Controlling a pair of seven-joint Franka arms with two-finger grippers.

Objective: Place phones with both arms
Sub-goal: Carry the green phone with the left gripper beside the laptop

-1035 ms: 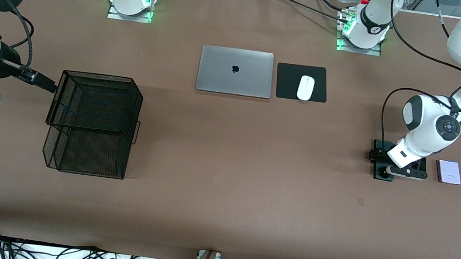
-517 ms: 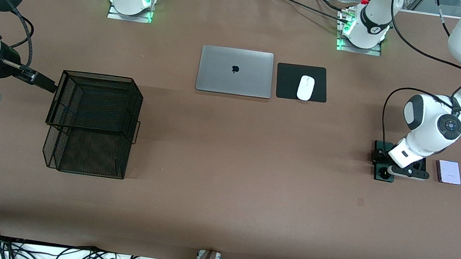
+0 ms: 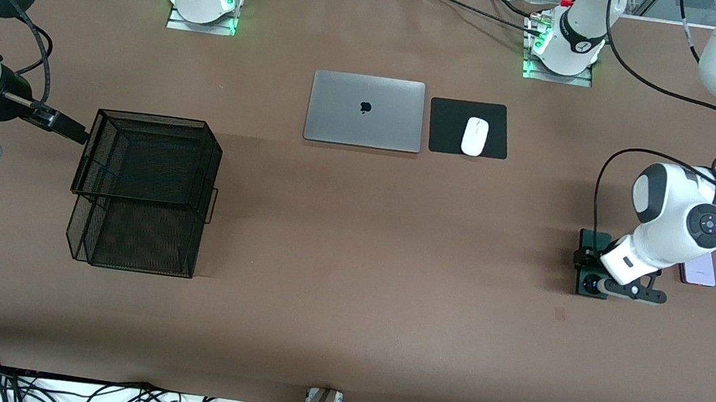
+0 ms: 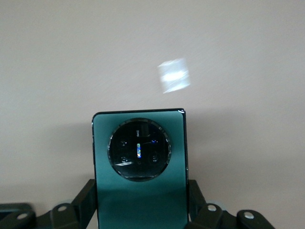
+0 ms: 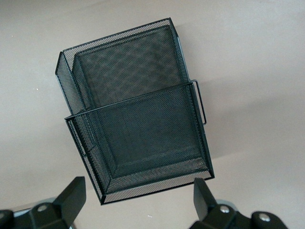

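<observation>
My left gripper [image 3: 596,277] is shut on the long dark-green phone [image 3: 591,262], near the left arm's end of the table. In the left wrist view that phone [image 4: 138,188] stands between the two black fingers [image 4: 85,200], its round black camera ring showing. The pale lilac phone [image 3: 699,273] lies flat beside it, partly hidden by the left arm. My right gripper [image 3: 63,124] hangs open beside the black mesh tray [image 3: 144,192] at the right arm's end. The right wrist view shows its fingers [image 5: 71,198] wide apart over bare table, at the tray's [image 5: 138,129] edge.
A shut silver laptop [image 3: 365,111] lies mid-table toward the robot bases. Beside it a white mouse [image 3: 474,136] rests on a black pad [image 3: 449,127]. Cables run along the table edge nearest the front camera.
The left gripper has shut on the green phone and shifted with it toward the front camera; the left arm now covers part of the lilac phone. The right arm has not moved.
</observation>
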